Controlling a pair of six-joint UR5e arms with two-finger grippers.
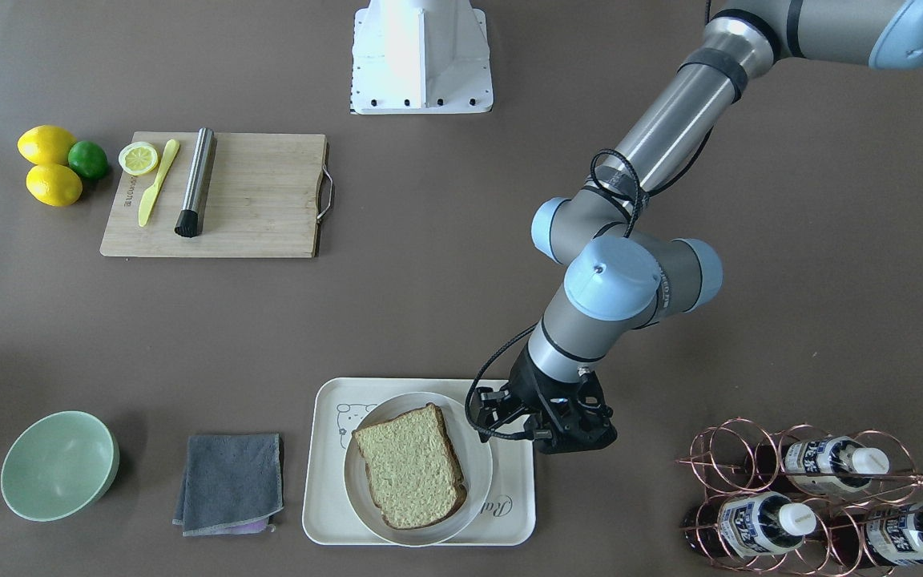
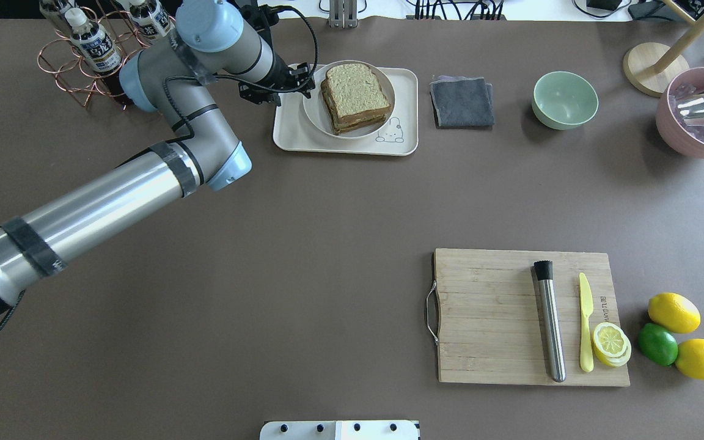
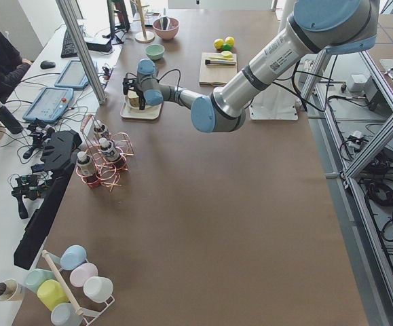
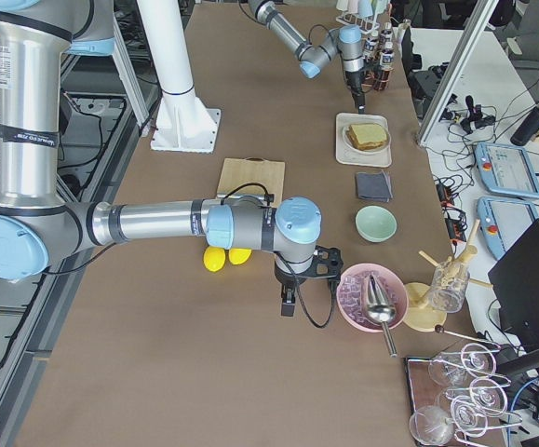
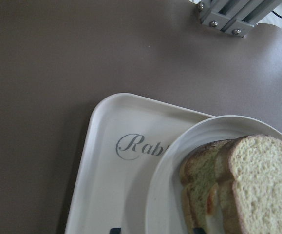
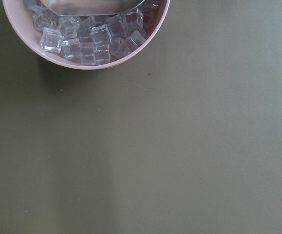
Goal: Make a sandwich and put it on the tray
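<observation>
The sandwich (image 2: 355, 95), two tan bread slices with a bit of orange filling between them (image 5: 211, 200), lies on a round white plate (image 2: 315, 110). The plate stands on the cream "Rabbit" tray (image 2: 285, 137) at the table's far side. My left gripper (image 2: 306, 82) hangs low over the tray's left end at the plate's rim, its fingers apart, holding nothing. In the left wrist view only the fingertips (image 5: 114, 230) show, on either side of the plate's rim (image 5: 165, 195). My right gripper (image 4: 288, 305) is open, holding nothing.
A copper bottle rack (image 1: 814, 497) stands close beside my left arm. A grey cloth (image 1: 229, 481) and a green bowl (image 1: 59, 465) lie on the tray's other side. A pink bowl of ice (image 6: 87, 44) is by my right gripper. The cutting board (image 1: 245, 200) holds a knife and a muddler.
</observation>
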